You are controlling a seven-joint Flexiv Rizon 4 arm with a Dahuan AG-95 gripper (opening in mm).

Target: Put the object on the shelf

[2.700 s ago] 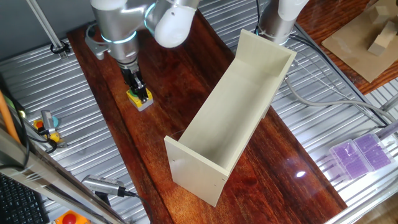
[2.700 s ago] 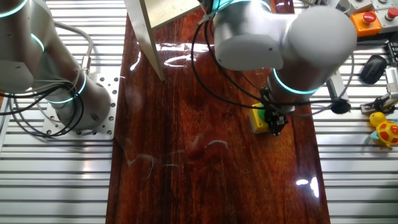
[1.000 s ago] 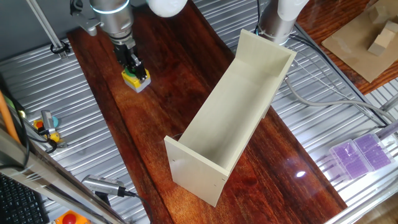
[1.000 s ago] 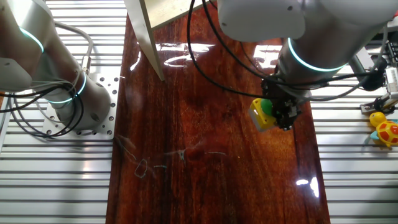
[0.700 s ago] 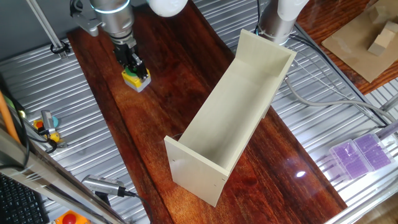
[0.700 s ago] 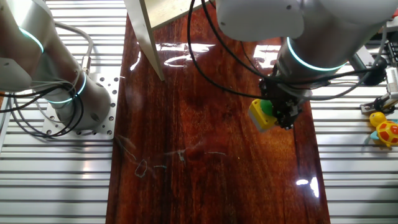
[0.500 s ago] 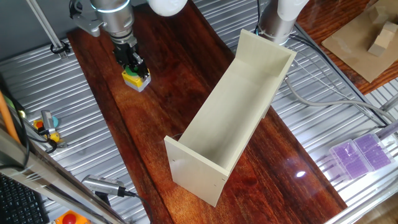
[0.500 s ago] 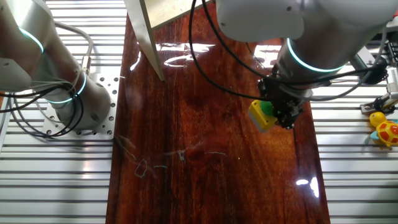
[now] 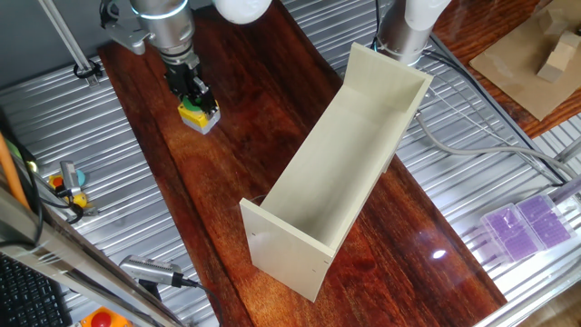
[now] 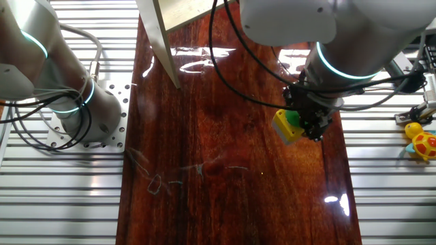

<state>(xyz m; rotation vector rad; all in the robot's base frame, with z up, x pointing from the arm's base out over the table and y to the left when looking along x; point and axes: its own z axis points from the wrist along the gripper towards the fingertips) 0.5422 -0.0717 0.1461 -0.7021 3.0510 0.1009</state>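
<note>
The object is a small yellow box with a green button. My gripper is shut on it and holds it tilted, lifted above the dark wooden table near its far left end. The shelf is a long cream open trough lying diagonally across the middle of the table, to the right of the gripper. Only its end panel shows at the top of the other fixed view.
A second arm's base stands on the metal slats beside the table. A red-topped button device, yellow toys, a purple box and wooden blocks lie off the table.
The gripper has lifted the yellow box off the table since 2.7 s ago and carried it a little toward the far end. Over the last second it barely moved.
</note>
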